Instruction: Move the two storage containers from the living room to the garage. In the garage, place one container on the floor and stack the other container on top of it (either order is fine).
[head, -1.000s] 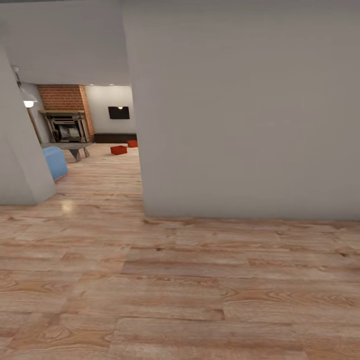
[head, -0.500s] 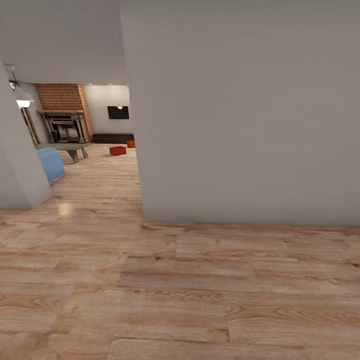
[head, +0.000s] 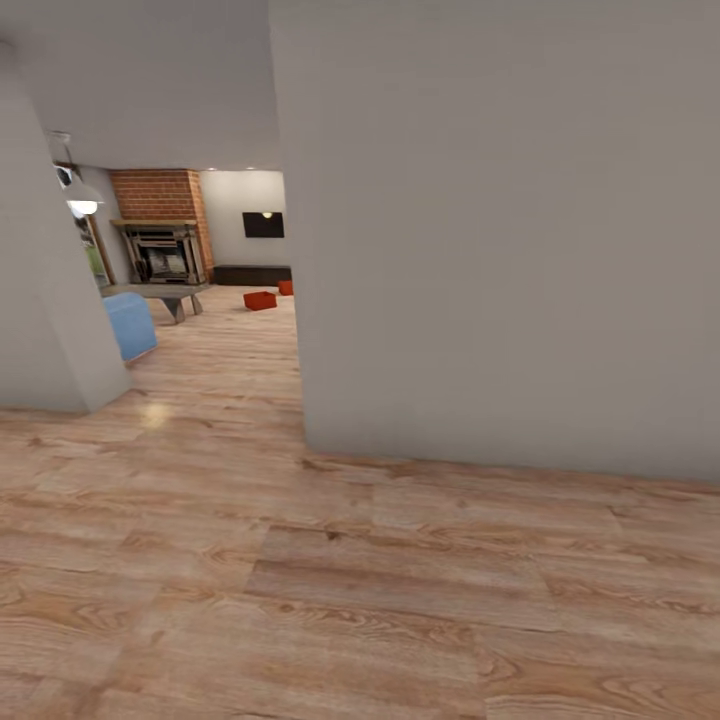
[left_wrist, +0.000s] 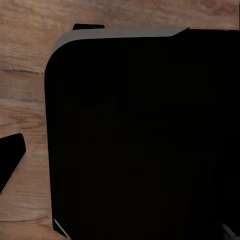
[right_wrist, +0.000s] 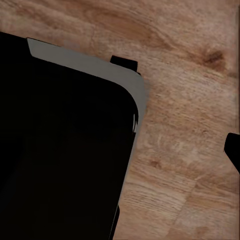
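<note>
Head view: we spot two storage containers (head: 260, 299) far ahead on living room (head: 215, 330) wood floor (head: 300, 560), past wall corner (head: 300, 420), near fireplace (head: 165, 250). Well apart from our fingers; neither arm nearer. Finger opening: cannot tell, wrist views blocked by dark body.

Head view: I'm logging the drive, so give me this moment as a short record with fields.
stage: on the way, nothing carried
storage containers: two, orange-red, nearer one, farther one, on the far living room floor
landmarks: brick fireplace, black TV
near obstacle: grey wall ahead
underfoot: wood plank floor
grippers: state cannot tell
</note>
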